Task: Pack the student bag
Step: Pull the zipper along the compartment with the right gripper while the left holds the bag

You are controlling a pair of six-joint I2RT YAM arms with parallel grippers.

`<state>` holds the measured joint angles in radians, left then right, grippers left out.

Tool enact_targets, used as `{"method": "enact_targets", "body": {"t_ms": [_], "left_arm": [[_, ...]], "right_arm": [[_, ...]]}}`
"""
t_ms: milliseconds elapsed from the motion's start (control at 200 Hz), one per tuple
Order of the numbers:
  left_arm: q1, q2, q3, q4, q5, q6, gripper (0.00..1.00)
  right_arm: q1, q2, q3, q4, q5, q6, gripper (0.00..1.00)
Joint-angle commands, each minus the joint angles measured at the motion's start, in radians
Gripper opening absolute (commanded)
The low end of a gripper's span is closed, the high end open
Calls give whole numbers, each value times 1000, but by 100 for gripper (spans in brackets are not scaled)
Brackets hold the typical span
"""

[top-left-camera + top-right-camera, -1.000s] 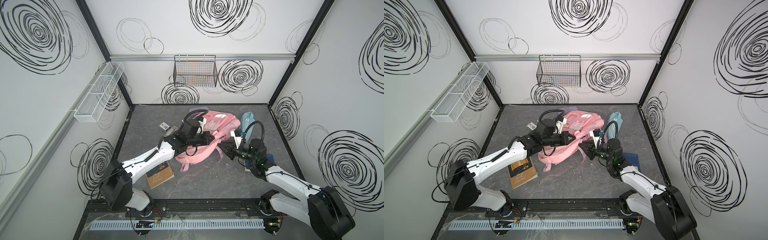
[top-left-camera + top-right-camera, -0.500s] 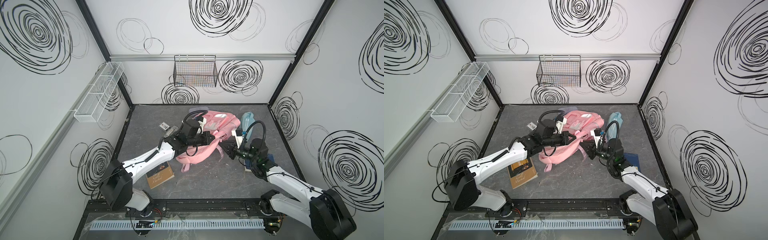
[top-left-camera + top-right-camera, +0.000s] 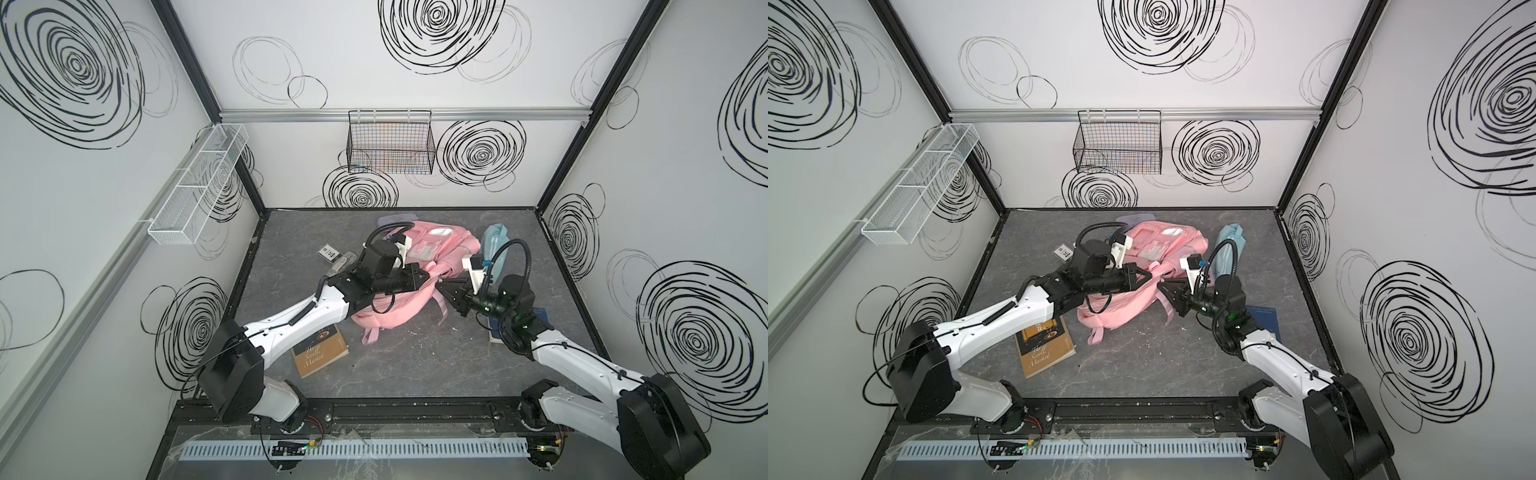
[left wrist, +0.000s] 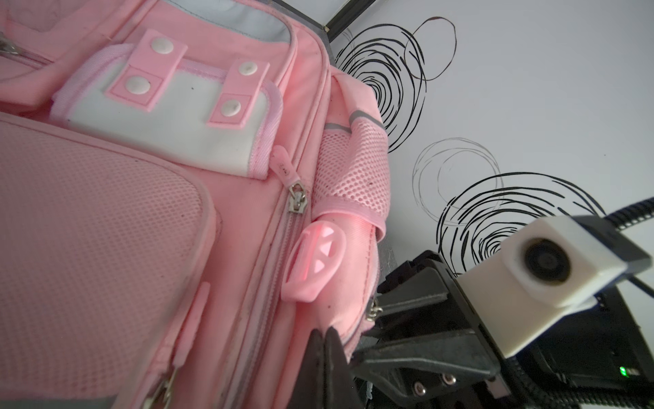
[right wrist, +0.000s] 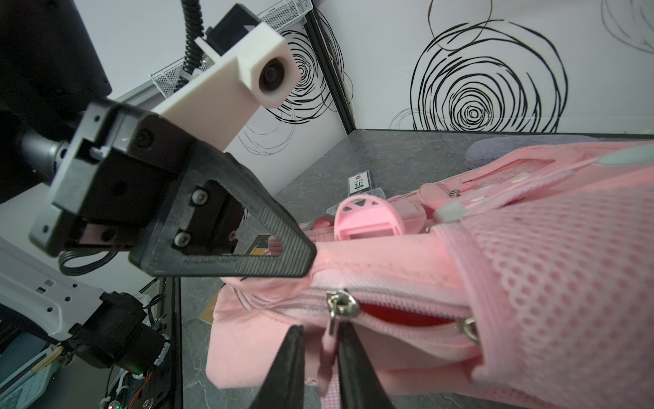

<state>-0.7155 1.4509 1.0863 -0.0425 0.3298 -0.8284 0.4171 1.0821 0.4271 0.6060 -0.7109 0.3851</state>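
White wire shelf (image 3: 198, 189) hangs on the left wall, well above the grey table (image 3: 415, 370). Next we see a brown book (image 3: 321, 356) lying flat near the front left, partly under the left arm. A small white card (image 3: 328, 252) lies farther back.

Left gripper (image 3: 433, 278) reaches to mid-table. Its jaws are pressed fully together, pinching a ridge of pink fabric on the student bag (image 3: 409, 307) just beside the zip. In the right wrist view we see the cloth peak up at its tip.

We see the bag in the middle of the table, front pockets facing up, with a strap end trailing toward the front. Black wire basket (image 3: 390, 145) hangs on the back wall above it. A grey-purple flat thing (image 3: 395, 218) pokes out behind the bag; we can't tell what it is.

Right gripper (image 5: 320, 329) comes in nearly tip to tip with the left one at the same ridge. Its jaws stand a narrow slit apart, straddling the pink zip pull (image 5: 327, 357) that hangs from the metal slider (image 5: 341, 302). A sliver of gap shows on one side, so we see no firm clamp. Beyond the slider the zip is partly open, with red showing inside.

Light-blue pouch (image 3: 494, 241) lies just right of the bag, toward the back. Dark blue book (image 3: 1262, 319) lies flat under the right arm.
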Motion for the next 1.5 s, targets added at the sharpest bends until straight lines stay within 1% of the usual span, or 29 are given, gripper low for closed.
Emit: {"method": "enact_targets", "body": {"t_ms": [0, 95, 180, 275, 350, 445, 555, 620, 720, 850, 996, 1086, 1196, 1286, 1326, 1416, 1491], "left_arm": [[-7, -53, 9, 135, 1, -20, 0], [-3, -51, 5, 143, -15, -23, 0], [7, -43, -7, 168, -29, -47, 0], [19, -28, -23, 216, -45, -92, 0], [31, -15, -39, 271, -57, -146, 0], [49, 6, -46, 342, -57, -214, 0], [57, 27, -22, 384, -58, -262, 0], [58, 35, -3, 396, -65, -287, 0], [60, 43, 7, 431, -66, -339, 0], [65, 56, 25, 415, -92, -343, 0], [79, 78, 27, 427, -104, -353, 0], [89, 90, 41, 417, -121, -347, 0], [108, 98, 55, 422, -118, -364, 0], [119, 77, 60, 428, -115, -380, 0], [124, 62, 61, 428, -115, -389, 0], [129, 26, 62, 439, -106, -418, 0], [132, -6, 57, 456, -103, -450, 0]], "right_arm": [[-7, 8, 33, 43, 20, 14, 11], [-10, -8, 46, -7, 36, 4, 0], [-9, -34, 67, -77, 48, -31, 0], [-6, -59, 97, -178, 55, -109, 0], [1, -66, 147, -338, 102, -166, 0], [35, -55, 221, -543, 180, -253, 0], [91, -36, 272, -684, 249, -303, 0], [134, -34, 290, -728, 299, -308, 0], [208, -35, 325, -782, 405, -308, 0], [308, -12, 417, -882, 522, -294, 0], [425, 10, 456, -914, 565, -258, 0], [459, 16, 441, -911, 564, -230, 0], [461, 5, 406, -899, 559, -217, 0], [440, -23, 378, -910, 636, -227, 0], [400, -39, 362, -910, 637, -243, 0], [268, -70, 343, -913, 578, -281, 0], [194, -72, 354, -930, 554, -316, 0]]}}
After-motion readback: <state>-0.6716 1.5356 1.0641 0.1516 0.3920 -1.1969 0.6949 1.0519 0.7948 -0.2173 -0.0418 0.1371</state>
